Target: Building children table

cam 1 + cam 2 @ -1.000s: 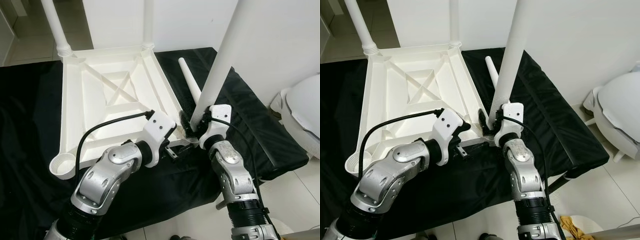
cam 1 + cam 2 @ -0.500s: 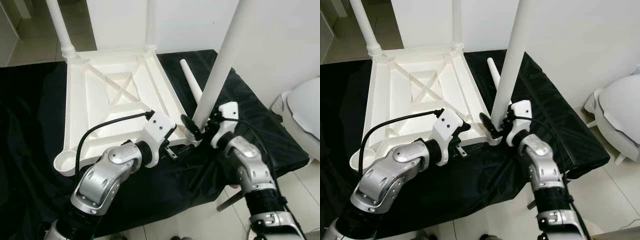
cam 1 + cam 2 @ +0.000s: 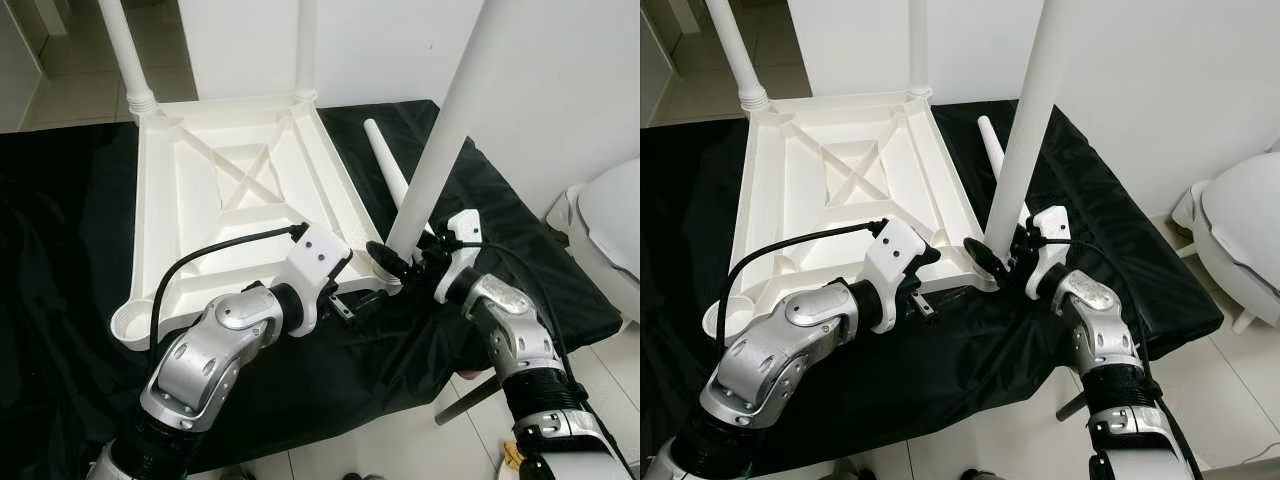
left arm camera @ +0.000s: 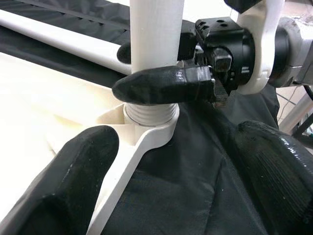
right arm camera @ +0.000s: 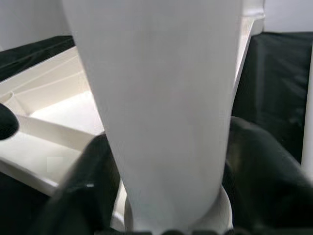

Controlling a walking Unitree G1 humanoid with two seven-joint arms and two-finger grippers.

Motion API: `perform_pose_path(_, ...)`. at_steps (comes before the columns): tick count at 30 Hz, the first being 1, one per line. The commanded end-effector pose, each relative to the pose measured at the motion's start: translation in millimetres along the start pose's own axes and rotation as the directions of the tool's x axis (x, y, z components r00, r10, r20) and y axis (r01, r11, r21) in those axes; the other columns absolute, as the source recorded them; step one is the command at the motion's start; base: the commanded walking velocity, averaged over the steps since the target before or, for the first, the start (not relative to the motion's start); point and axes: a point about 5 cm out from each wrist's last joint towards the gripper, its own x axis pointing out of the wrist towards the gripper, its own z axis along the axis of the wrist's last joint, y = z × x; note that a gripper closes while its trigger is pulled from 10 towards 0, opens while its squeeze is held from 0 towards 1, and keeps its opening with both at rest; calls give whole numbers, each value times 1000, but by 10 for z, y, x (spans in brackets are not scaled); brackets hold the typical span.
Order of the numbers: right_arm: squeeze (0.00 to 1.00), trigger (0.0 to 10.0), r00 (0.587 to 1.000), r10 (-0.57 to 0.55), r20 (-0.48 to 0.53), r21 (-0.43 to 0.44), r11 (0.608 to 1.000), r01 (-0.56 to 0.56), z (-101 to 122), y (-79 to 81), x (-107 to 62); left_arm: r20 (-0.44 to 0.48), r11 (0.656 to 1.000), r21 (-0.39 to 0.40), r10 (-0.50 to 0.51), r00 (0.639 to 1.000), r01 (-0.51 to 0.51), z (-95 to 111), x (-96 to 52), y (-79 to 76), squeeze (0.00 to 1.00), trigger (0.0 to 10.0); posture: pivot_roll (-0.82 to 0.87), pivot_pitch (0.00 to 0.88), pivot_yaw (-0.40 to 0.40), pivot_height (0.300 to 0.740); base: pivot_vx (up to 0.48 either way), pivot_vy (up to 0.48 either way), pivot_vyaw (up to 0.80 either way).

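Right gripper point(image 3: 400, 262): I read its two black fingers point(image 4: 166, 84) as closed around the base of the upright white leg point(image 3: 440, 140), one finger on each side, just above the threaded collar. That collar sits in the corner socket point(image 4: 146, 128) of the upturned white tabletop point(image 3: 200, 200). In the head views this socket is the corner nearest the robot at about 4 o'clock on the tabletop, and the leg rises from it toward 1 o'clock, leaning slightly.

Left gripper point(image 4: 166, 196): its fingers stand wide apart and hold nothing. They hover just beside the same corner, one over the tabletop edge and one over the black cloth point(image 3: 60, 300). In the head views this gripper lies at about 9 o'clock from the right gripper, with its silver arm below the near edge of the tabletop.

Tabletop: it lies underside up on the black cloth, ribs and a cross brace showing. Two further legs point(image 3: 125, 45) stand in the far corners, at 11 and 12 o'clock. The near left corner socket point(image 3: 130, 325), at 8 o'clock, is open.

One loose leg point(image 3: 388, 170) lies flat on the cloth at 12 o'clock from the right gripper, just beyond the upright leg.

A white rounded object point(image 3: 608, 215) stands on the floor at 3 o'clock, well apart from the table.
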Motion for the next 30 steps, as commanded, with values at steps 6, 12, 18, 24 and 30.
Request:
perform_pose_path(6, 0, 0, 1000, 1, 9, 10, 1000, -1, -15, -38, -22, -9, 1000, -4, -6, 1000, 6, -11, -22, -29, 0, 10000, 0, 84, -17, 740, 0, 0, 0)
perform_pose_path(12, 0, 10000, 1000, -23, 8, 23, 999, 22, -27, -15, -14, -8, 1000, -7, 0, 1000, 0, -8, -29, -23, 0, 10000, 1, 96, -19, 740, 0, 0, 0)
perform_pose_path(18, 0, 10000, 992, -121, -23, 9, 993, 121, -75, -6, 11, -8, 1000, -12, 5, 1000, -5, -4, -30, -19, 0, 10000, 1, 104, -16, 740, 0, 0, 0)
perform_pose_path(24, 0, 10000, 980, -196, -18, 21, 980, 196, -77, 26, 37, -10, 1000, -14, 4, 1000, -4, -7, -34, -20, 0, 10000, 0, 107, -14, 740, 0, 0, 0)
perform_pose_path(30, 0, 10000, 954, -299, 2, 51, 953, 299, -40, 111, 96, -12, 1000, -15, 0, 1000, 0, -9, -36, -23, 0, 10000, -4, 113, -11, 740, 0, 0, 0)
